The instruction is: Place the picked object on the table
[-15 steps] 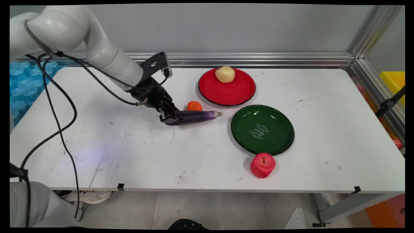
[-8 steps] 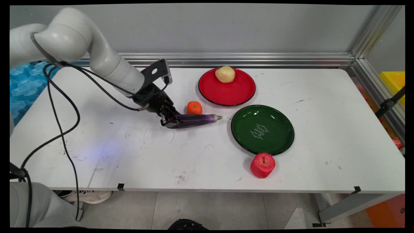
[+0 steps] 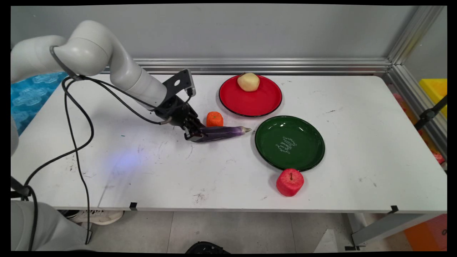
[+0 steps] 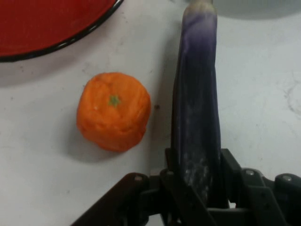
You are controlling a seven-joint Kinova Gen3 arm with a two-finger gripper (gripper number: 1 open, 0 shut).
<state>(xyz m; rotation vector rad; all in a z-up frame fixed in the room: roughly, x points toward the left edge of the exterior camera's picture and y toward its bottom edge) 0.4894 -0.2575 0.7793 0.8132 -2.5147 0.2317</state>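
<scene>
My gripper is shut on the thick end of a long purple eggplant, which lies nearly level just above the table and points right toward the green plate. In the hand view the eggplant runs straight up from between the fingers. An orange sits just behind the eggplant, close beside it; the hand view shows the orange left of it with a narrow gap between them.
A red plate at the back holds a pale yellow fruit; the hand view catches the red plate's rim at top left. A red apple stands in front of the green plate. Black cables hang over the table's left part.
The gripper has carried the eggplant a little to the right, its tip now closer to the green plate. The orange, apple and plates have not moved.
</scene>
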